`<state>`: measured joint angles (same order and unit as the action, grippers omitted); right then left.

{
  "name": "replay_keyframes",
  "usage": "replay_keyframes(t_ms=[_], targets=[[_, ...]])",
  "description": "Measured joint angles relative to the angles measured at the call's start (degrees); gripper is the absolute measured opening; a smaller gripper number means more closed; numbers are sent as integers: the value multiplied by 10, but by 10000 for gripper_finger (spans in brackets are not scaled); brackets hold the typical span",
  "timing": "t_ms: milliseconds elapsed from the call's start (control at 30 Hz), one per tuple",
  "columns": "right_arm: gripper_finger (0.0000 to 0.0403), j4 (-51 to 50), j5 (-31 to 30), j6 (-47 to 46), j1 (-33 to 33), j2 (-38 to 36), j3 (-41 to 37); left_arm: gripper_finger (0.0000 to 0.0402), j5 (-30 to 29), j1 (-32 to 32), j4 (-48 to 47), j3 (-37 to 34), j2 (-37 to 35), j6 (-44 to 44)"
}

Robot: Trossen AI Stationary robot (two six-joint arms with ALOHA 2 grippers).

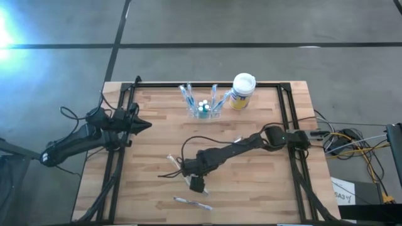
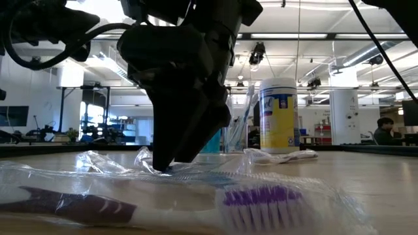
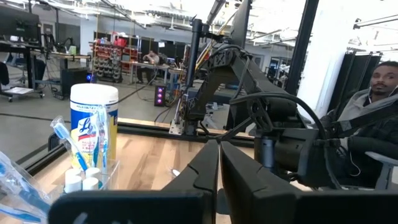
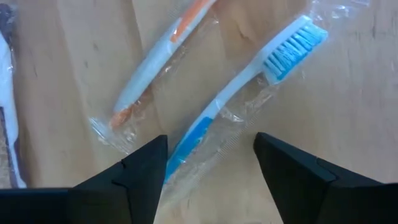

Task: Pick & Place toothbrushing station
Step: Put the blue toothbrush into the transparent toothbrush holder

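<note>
The toothbrushing station (image 1: 204, 108), a clear holder with several blue toothbrushes standing in it, sits at the table's far middle and shows in the left wrist view (image 3: 84, 177). My right gripper (image 4: 211, 171) is open and points down at the table's middle (image 1: 182, 168). Its fingers stand on either side of a wrapped blue toothbrush (image 4: 249, 81) that lies flat on the table. A wrapped orange toothbrush (image 4: 155, 59) lies beside it. My left gripper (image 3: 219, 168) is shut and empty at the table's left (image 1: 141, 124). My right gripper comes down from above over the blue toothbrush's handle end (image 4: 189, 143), with its fingers across the handle. I cannot tell whether the fingertips touch the clear wrapper (image 2: 163, 168).
A white-lidded canister with a yellow label (image 1: 242, 91) stands right of the holder. A wrapped purple toothbrush (image 1: 191, 202) lies near the front edge, close to the low camera (image 2: 261, 199). Another wrapped item (image 1: 237, 139) lies by the right arm. A person (image 3: 379, 118) sits beyond the table.
</note>
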<state>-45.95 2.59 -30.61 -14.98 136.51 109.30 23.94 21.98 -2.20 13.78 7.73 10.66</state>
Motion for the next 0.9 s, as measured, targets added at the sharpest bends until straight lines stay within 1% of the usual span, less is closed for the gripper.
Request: replay_keyframes(t_ms=[67, 167, 533, 567, 667, 800, 900], targets=[[230, -2, -1, 11, 0, 0, -4, 23, 0, 0, 0, 0, 0, 0], [195, -7, -3, 17, 0, 0, -4, 21, 0, 0, 0, 0, 0, 0], [25, -45, -11, 38, 1, -4, 20, 12, 0, 0, 0, 0, 0, 1], [20, -51, -11, 41, -1, -8, 20, 13, 1, 0, 0, 0, 0, 1], [20, -58, -17, 43, -7, -33, 20, 16, 1, 0, 3, 0, 0, 1], [20, -65, -70, 63, -23, -85, 17, 15, 1, 0, 18, 0, 0, 1], [20, -51, -131, 91, -43, -134, 8, 12, 2, 0, 17, 0, 0, 1]])
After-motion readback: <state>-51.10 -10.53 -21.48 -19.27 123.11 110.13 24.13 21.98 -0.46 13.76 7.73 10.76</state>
